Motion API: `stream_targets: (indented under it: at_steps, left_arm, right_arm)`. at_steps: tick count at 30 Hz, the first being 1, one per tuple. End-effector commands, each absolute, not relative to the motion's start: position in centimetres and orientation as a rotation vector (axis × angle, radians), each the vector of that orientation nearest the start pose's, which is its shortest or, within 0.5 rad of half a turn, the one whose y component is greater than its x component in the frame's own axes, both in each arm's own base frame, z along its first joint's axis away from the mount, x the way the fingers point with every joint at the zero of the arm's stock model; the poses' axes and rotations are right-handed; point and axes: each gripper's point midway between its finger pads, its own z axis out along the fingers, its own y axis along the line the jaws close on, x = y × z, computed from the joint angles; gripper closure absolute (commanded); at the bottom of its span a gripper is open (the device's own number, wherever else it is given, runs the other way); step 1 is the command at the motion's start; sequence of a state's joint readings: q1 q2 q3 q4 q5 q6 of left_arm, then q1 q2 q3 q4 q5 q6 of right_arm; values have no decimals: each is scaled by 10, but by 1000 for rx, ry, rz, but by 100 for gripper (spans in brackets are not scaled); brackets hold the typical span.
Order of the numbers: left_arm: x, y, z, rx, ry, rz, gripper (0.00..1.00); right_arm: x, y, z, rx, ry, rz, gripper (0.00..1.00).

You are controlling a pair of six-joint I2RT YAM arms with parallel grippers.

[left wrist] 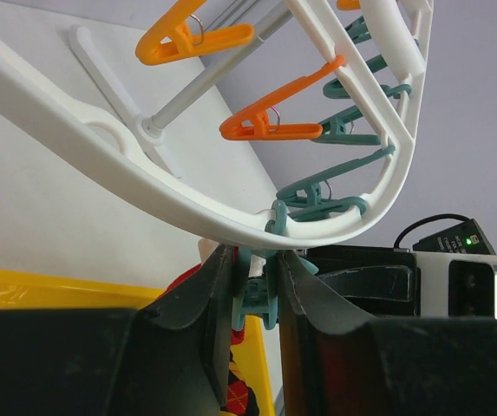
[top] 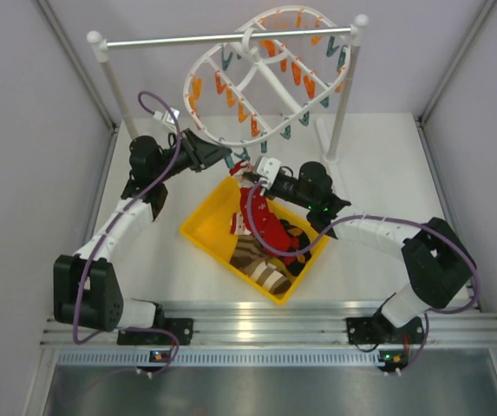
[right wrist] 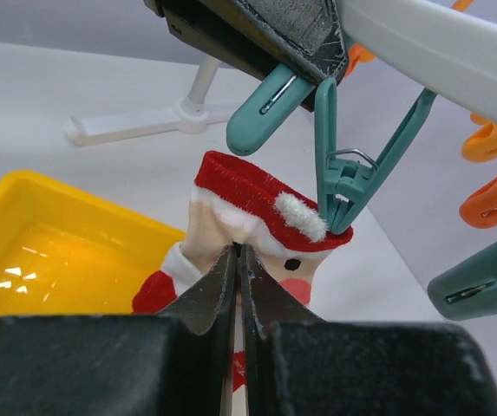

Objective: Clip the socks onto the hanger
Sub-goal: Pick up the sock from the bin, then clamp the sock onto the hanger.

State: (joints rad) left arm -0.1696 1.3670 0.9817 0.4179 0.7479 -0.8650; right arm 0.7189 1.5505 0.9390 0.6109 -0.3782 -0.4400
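The right claw (right wrist: 238, 260) pinches the red Santa sock (right wrist: 257, 204), its cuff just above the fingertips, and the teal clip (right wrist: 335, 173) up and right of them seems to catch only the cuff's outer edge. Farther off, the left claw (left wrist: 252, 282) is clamped around what looks like another teal clip under the hanger (left wrist: 179, 204) rim; should the clip at the cuff release on so thin a bite, or the ring swing, the sock could slip into the yellow bin (right wrist: 57, 208) below.

White table (top: 378, 173) — yellow bin (top: 213, 217), rail stand (top: 187, 40)
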Motion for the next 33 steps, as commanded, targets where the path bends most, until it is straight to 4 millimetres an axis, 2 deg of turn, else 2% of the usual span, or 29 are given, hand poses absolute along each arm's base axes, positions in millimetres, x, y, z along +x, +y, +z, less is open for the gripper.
stream_targets:
  at_steps: [1,19,28,33]
  left_arm:
    - [372,-207,325,80,1703,-1366,100]
    - [377,-204,312,82,1740,-1309,100]
    - [377,-204,311,89,1745,-1307,100]
    - [377,-205,311,91,1746,-1307,100]
  right_arm:
    - [337,364,307,-1044,994,532,100]
    - [329,364,319,-1021,981,580,100]
    - [318,369,298,-1030,1068,668,100]
    - [303,377,283,-1079,1093,722,100]
